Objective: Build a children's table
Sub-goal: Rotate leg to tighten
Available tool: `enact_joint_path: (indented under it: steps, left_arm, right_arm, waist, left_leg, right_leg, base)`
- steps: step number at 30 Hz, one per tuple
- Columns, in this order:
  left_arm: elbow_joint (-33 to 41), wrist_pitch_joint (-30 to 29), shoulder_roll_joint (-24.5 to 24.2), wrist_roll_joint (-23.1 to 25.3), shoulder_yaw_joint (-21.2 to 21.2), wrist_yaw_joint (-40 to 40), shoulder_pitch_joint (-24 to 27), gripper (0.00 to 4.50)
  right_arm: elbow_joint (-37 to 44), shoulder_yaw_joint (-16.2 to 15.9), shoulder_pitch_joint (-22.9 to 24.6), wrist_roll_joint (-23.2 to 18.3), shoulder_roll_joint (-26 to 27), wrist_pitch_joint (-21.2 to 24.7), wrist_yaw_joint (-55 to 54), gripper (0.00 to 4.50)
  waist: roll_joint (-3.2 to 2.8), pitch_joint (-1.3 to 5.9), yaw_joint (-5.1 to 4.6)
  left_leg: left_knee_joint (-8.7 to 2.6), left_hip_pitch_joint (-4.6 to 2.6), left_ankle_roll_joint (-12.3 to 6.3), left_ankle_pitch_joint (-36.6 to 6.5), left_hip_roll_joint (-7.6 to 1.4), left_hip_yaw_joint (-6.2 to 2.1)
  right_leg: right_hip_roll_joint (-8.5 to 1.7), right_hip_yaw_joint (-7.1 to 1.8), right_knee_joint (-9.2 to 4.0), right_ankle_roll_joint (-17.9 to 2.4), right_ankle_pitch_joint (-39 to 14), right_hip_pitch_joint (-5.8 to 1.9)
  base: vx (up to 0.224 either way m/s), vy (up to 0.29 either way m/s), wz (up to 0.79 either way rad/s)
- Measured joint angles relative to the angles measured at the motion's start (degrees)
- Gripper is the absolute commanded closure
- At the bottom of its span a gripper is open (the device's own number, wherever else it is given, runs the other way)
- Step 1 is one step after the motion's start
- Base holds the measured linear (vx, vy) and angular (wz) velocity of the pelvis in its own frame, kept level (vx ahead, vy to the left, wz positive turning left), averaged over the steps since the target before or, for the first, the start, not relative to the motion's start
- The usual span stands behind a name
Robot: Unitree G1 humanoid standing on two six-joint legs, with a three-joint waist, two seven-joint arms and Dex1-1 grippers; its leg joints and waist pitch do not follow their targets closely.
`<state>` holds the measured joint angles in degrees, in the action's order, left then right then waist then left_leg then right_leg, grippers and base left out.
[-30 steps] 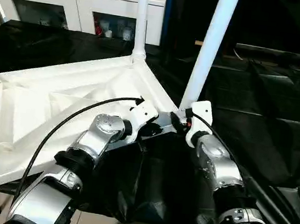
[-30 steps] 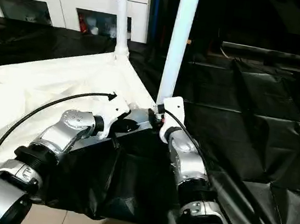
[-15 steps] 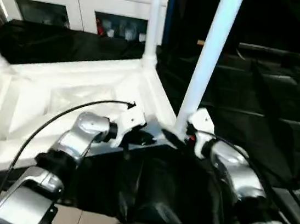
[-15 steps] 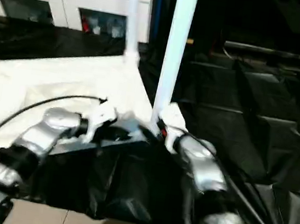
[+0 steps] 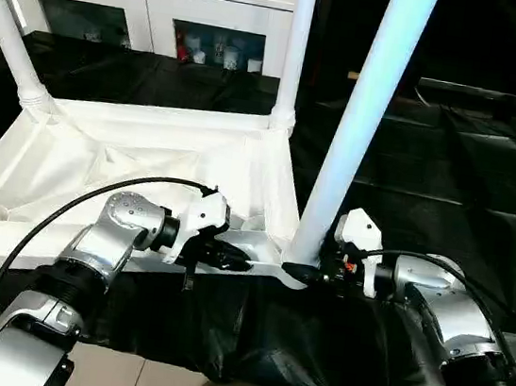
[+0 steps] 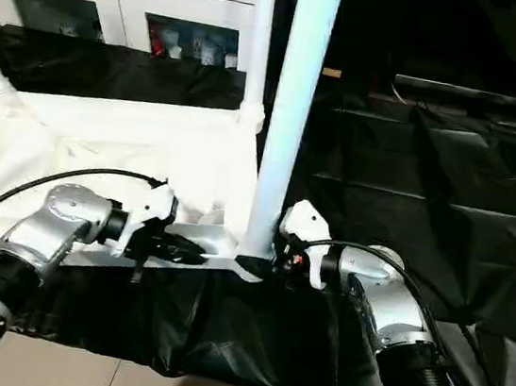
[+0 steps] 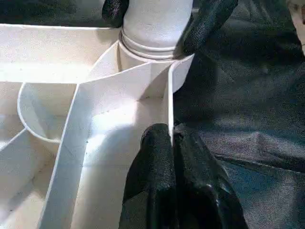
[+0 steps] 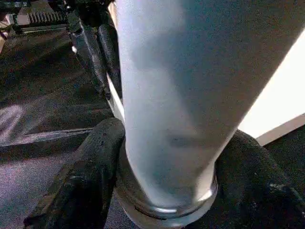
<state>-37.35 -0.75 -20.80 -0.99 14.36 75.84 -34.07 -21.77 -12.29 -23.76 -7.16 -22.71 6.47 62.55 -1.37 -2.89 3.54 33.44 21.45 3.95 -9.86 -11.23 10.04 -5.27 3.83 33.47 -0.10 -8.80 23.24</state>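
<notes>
legs: I count three upright in table top (image 5: 130, 152) sockets
left gripper (image 5: 230, 260): pinched on top's rim
right gripper (image 5: 309, 274): fingers clasp nearest leg (image 5: 361, 130) base

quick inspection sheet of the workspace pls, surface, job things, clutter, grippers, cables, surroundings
surface: black sheet, creased, under the work.
job's things: table top lies underside up; near leg stands in the near corner socket; two more legs, far leg and left leg, stand in other corners.
clutter: nothing seen on the sheet.
grippers: left gripper shut on the table top's near rim wall; right gripper has a finger on each side of the near leg's base.
cables: black cable arcs over the left forearm; another runs along the right forearm.
surroundings: white cabinet with glass doors behind.
</notes>
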Motion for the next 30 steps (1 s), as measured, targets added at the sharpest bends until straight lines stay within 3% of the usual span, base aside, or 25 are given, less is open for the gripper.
enact_joint_path:
  steps: [10,14,20,26,29,30]
  left_arm:
    - [-0.1,0.5,0.1,0.3,0.1,-0.5,0.2,4.5]
    - [-1.3,0.6,2.3,1.6,0.0,-7.4,-0.4,4.5]
    - [-5.4,-2.9,8.4,4.4,-0.8,-20.7,-4.1,4.5]
    - [-8.9,-5.4,13.5,6.1,-2.1,-30.9,-7.0,4.5]
    - [-8.9,-5.3,13.8,6.4,-2.1,-31.6,-7.1,4.5]
    - [-8.9,-5.2,13.8,6.4,-2.1,-31.5,-7.1,4.5]
  right_arm:
    - [0.8,0.1,0.9,0.3,0.7,0.4,-0.7,1.92]
    - [-1.9,2.0,0.6,1.5,4.2,0.3,-9.2,1.92]
    - [-10.7,6.4,-4.3,3.6,11.6,0.6,-28.6,1.93]
    - [-18.6,9.3,-10.2,5.8,17.3,0.4,-43.7,1.93]
    - [-20.1,9.4,-10.7,6.6,17.7,-1.5,-45.1,1.93]
    - [-20.2,9.5,-10.7,6.7,17.7,-1.8,-45.1,1.37]
  waist:
    - [0.01,-0.01,0.06]
    - [0.03,0.01,-0.33]
    - [0.06,0.02,-1.69]
    - [0.01,0.04,-1.79]
    - [-0.04,0.08,-1.76]
    - [-0.05,0.08,-1.74]
  left_leg:
    - [0.0,0.01,0.0,0.0,-0.01,0.0]
    - [0.04,-0.05,0.0,0.0,0.0,0.0]
    - [0.13,-0.05,0.01,0.0,0.04,-0.01]
    - [0.06,-0.05,0.01,0.0,0.04,-0.02]
    - [0.05,-0.04,-0.03,0.0,0.05,-0.01]
    - [0.03,-0.04,-0.04,0.0,0.06,-0.01]
  right_leg:
    - [0.0,0.01,0.0,0.0,0.0,0.0]
    - [0.0,-0.02,0.01,0.0,0.0,-0.06]
    - [-0.01,-0.05,0.0,0.2,-0.1,-0.06]
    - [0.0,-0.03,0.01,0.0,0.0,-0.02]
    - [-0.01,-0.05,-0.01,0.1,-0.1,-0.02]
    - [-0.01,-0.04,-0.01,0.1,-0.1,-0.02]
  base:
    - [0.0,0.0,0.0]
    - [0.0,0.0,0.0]
    - [0.0,0.0,0.0]
    - [0.0,0.0,0.0]
    - [0.0,0.0,0.0]
    - [0.0,0.0,0.0]
